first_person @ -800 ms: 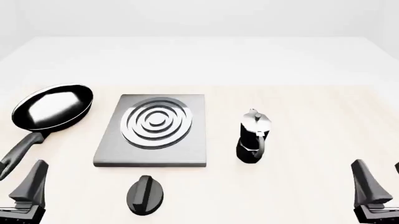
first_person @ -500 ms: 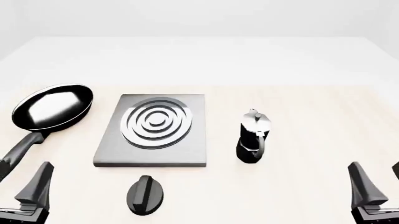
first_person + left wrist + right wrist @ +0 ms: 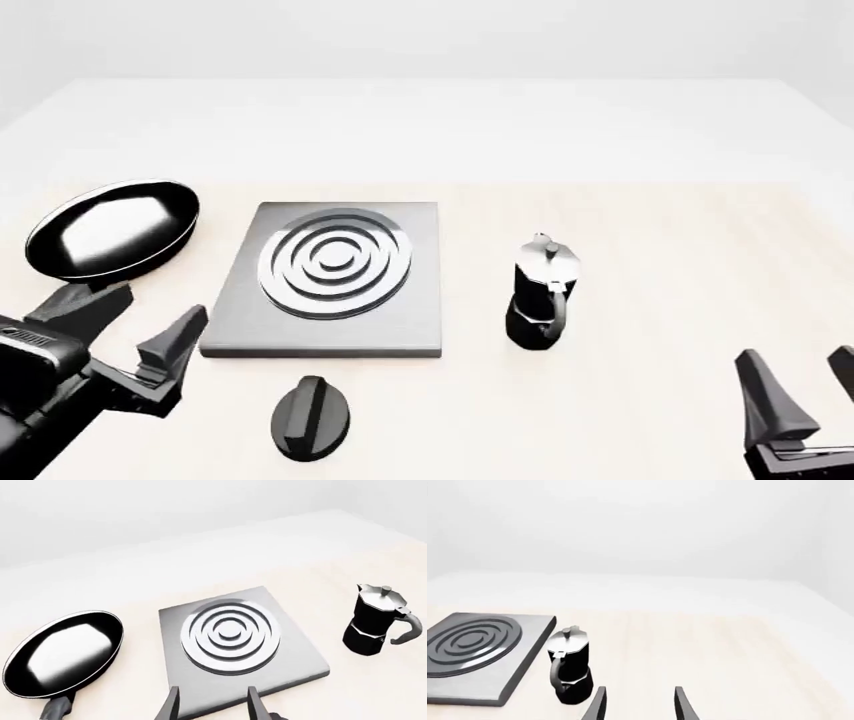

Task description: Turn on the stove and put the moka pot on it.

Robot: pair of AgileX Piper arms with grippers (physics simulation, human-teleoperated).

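Stove point(image 3: 327, 285) flat on worktop, knob point(image 3: 312, 417) just in front, untouched | moka pot point(image 3: 542, 293) upright beside stove, right side | left gripper point(image 3: 134, 322) jaws apart, near knob | right gripper point(image 3: 805, 392) jaws apart, empty | advice: straddle knob ridge squarely before twisting.

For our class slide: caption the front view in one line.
Moka pot stands right of the stove; both open pincers hover near the table's front edge.

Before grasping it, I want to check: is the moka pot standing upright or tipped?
Upright: the moka pot stands on its base, lid on top.
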